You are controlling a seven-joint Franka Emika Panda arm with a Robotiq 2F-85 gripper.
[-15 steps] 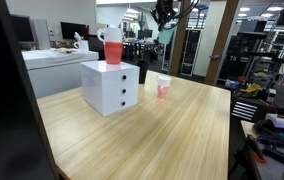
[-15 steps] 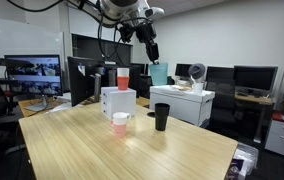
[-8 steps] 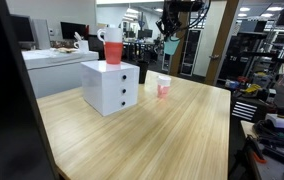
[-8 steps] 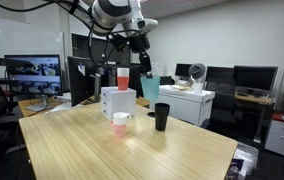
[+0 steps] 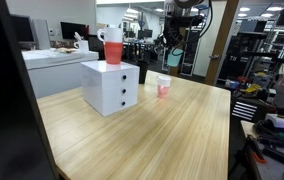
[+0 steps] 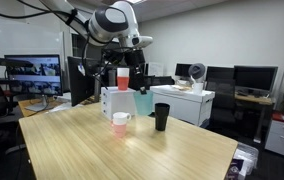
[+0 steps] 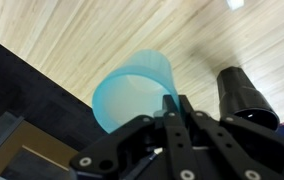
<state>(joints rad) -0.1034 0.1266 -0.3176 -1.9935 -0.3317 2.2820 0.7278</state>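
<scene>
- A carry through the air is judged to be the step in hand: a light-blue translucent plastic cup (image 7: 132,90) is held clear above the pale wooden bench (image 7: 82,30), with nothing set down yet.
- The pincer (image 7: 171,103) is seen clenched on the cup's rim. The thin wall is nipped between the fingertips, with hardly any gap left between them.
- The cup (image 6: 143,101) hangs directly beneath the pincer (image 6: 139,88) in an exterior view. It touches neither the bench (image 6: 132,150) nor any other object.
- A tall black cup (image 7: 244,98) is found just to one side of the pincer in the wrist view. It stands upright on the bench, below the held cup and apart from it.
- A white box with small drawers (image 6: 118,102) is placed behind and below the pincer. A red cup (image 6: 123,81) is carried on its top, at about the pincer's height.
- A small pink-and-white cup (image 6: 120,123) is set lower down, in front of the box and well beneath the pincer.
- Any lowering from here is judged to call for a steady descent over bare wood. The grip should be kept firm on the thin rim, and room should be left beside the black cup (image 6: 161,117) so that it is not knocked.
- In the exterior view from the opposite side, the held cup (image 5: 175,57) is seen only small against the dark background.
</scene>
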